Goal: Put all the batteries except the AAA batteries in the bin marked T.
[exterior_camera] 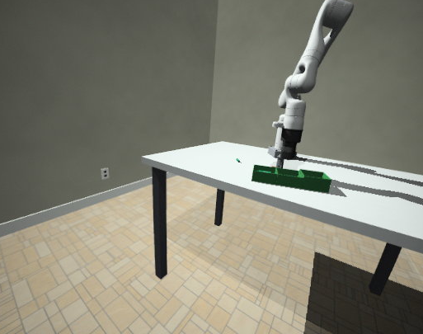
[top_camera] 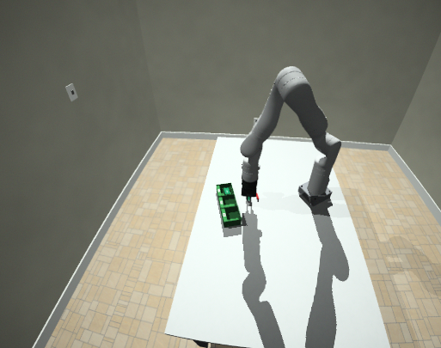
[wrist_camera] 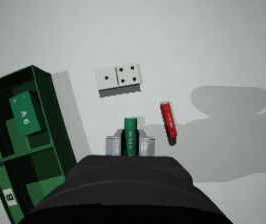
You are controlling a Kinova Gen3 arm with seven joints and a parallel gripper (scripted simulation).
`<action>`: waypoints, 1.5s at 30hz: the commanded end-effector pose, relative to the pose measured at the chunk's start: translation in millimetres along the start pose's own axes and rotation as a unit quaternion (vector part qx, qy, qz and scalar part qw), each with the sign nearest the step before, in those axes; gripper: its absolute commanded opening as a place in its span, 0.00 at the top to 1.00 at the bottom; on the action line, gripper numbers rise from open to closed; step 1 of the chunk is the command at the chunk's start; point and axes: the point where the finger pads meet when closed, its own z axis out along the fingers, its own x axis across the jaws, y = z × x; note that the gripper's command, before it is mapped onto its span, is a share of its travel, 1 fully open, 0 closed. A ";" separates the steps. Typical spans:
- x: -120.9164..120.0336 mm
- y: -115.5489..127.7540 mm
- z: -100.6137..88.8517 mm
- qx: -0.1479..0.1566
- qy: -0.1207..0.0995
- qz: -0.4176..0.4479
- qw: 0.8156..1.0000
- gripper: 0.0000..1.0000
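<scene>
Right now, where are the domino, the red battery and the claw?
domino (wrist_camera: 119,77): wrist view, middle of its white face.
red battery (wrist_camera: 168,121): wrist view, mid-body.
claw (wrist_camera: 131,145): wrist view, between fingertips, shut on green battery (wrist_camera: 129,130).
</scene>
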 end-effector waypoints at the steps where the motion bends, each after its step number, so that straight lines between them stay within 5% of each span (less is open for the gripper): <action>1: -3.0 4.0 -10.7 -0.003 -0.005 -0.003 1.000 0.69; 16: -2.6 3.8 -54.1 -0.003 -0.005 -0.003 1.000 0.69; 45: -14.1 0.6 -60.7 -0.003 -0.005 -0.003 1.000 0.69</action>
